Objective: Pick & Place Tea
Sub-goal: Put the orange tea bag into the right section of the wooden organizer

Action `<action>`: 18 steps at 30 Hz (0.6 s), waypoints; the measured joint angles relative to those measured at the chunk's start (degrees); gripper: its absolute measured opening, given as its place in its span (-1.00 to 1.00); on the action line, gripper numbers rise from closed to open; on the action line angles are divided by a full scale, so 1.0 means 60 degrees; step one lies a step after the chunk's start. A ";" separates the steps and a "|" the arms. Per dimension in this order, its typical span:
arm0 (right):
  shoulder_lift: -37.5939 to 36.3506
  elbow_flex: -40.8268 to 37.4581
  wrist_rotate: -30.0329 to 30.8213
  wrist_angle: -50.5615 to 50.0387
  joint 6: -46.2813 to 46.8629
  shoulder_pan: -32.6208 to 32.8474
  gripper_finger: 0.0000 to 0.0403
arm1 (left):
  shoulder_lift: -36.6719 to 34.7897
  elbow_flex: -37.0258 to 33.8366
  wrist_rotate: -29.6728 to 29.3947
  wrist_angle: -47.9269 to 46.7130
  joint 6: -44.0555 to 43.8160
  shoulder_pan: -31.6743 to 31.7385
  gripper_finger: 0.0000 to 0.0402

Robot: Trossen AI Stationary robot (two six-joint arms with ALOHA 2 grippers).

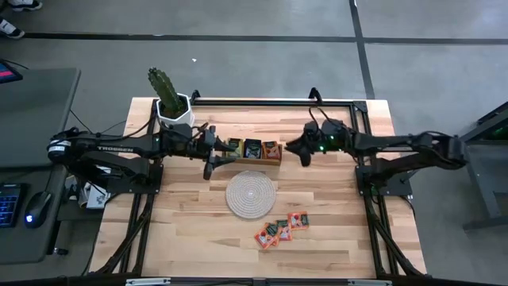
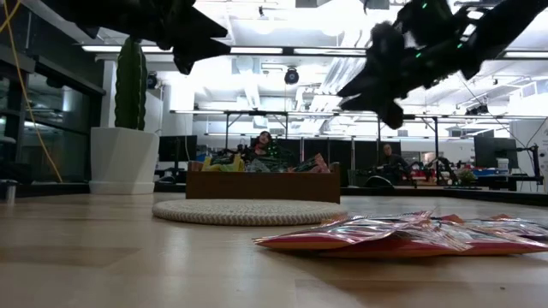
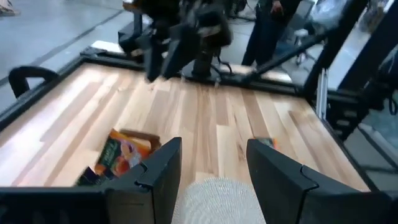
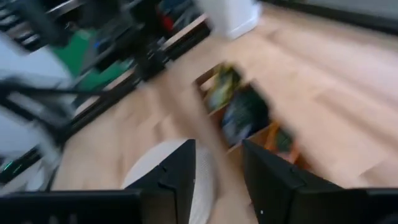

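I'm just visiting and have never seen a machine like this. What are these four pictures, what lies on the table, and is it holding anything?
It is a robot with two dark jointed arms, each ending in a two-finger gripper. One picture looks straight down, one looks level from table height, and two come from cameras on the wrists. From above, the left gripper and the right gripper hover at either end of the brown wooden three-compartment tray, which has tea sachets in it. Both are open and hold nothing. Nearer the front lie the round pale woven mat and a small cluster of orange-red square tea sachets loose on the light wooden table. A green cactus in a white pot stands at the back left corner.
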 joint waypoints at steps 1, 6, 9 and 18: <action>-0.0226 0.0000 -0.0041 -0.0327 -0.0001 0.0230 -0.40 | 0.0015 0.0000 -0.0051 -0.0099 0.0021 -0.0076 -0.11; -0.0961 0.0000 0.0253 -0.1231 0.0092 0.1537 -0.49 | 0.0560 0.0000 -0.0227 -0.0236 -0.0120 -0.0793 -0.11; -0.1007 0.0000 0.0697 -0.1305 0.0283 0.2368 -0.55 | 0.1029 0.0000 -0.0412 -0.0092 -0.0415 -0.1478 -0.11; -0.0537 0.0000 0.1649 -0.1450 0.0920 0.4553 -0.64 | 0.3135 0.0000 -0.1880 0.1558 -0.2107 -0.3558 -0.11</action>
